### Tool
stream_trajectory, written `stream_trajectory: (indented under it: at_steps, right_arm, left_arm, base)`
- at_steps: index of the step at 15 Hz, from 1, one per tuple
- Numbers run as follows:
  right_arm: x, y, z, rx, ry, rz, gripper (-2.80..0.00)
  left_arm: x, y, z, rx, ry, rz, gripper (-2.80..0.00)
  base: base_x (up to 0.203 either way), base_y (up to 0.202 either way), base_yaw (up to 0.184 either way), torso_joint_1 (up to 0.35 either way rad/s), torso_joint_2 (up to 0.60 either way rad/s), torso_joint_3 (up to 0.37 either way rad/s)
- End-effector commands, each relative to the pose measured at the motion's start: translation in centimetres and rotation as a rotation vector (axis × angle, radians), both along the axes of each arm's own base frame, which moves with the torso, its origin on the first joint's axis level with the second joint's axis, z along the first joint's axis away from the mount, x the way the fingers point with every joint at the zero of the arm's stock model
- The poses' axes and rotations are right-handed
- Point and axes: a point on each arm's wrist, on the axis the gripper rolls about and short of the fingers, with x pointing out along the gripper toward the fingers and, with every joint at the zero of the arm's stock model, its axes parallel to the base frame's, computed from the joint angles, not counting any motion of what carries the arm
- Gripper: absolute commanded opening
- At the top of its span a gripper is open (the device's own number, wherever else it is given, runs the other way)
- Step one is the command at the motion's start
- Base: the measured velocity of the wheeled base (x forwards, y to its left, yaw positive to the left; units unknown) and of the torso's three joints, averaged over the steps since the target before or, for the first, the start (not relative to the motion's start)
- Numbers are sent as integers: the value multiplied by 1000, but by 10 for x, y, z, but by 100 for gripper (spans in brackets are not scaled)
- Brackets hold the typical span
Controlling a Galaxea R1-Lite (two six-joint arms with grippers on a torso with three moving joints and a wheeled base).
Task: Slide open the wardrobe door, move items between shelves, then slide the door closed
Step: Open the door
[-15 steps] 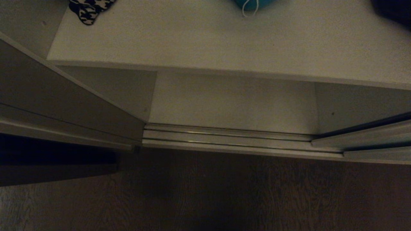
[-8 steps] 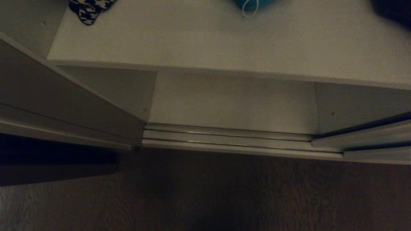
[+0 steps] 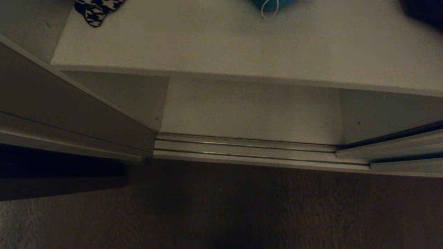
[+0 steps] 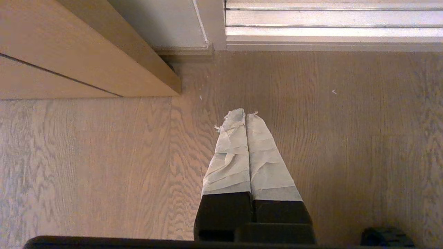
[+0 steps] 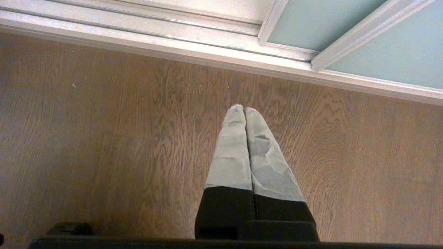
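The wardrobe stands open in the head view. Its sliding wardrobe door (image 5: 398, 52), a pale grey-green panel with a light frame, is pushed to the right (image 3: 394, 147). A wide off-white upper shelf (image 3: 221, 45) lies above a lower shelf (image 3: 249, 110) one step down. At the upper shelf's far edge only the bottom of a teal plush item (image 3: 273, 3) with a white cord shows. My left gripper (image 4: 245, 116) and right gripper (image 5: 244, 109) hang shut and empty over the wood floor in front of the wardrobe. Neither appears in the head view.
A houndstooth bag (image 3: 95, 10) lies at the upper shelf's back left and a black bag (image 3: 422, 10) at its back right. The ribbed silvery floor track (image 3: 249, 148) runs along the wardrobe's front. Brown wooden panelling (image 4: 69, 52) juts out on the left.
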Motion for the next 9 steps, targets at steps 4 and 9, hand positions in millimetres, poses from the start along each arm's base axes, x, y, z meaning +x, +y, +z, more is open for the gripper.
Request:
stream_trajectory:
  at_steps: [4,9]
  right_arm:
    - [0,0,0,-1,-1,0,-280]
    - [0,0,0,-1,-2,0,-280]
  left_arm:
    - [0,0,0,0,0,0,-280]
    - [0,0,0,0,0,0,-280]
  base:
    - [0,0,0,0,0,0]
    - [0,0,0,0,0,0]
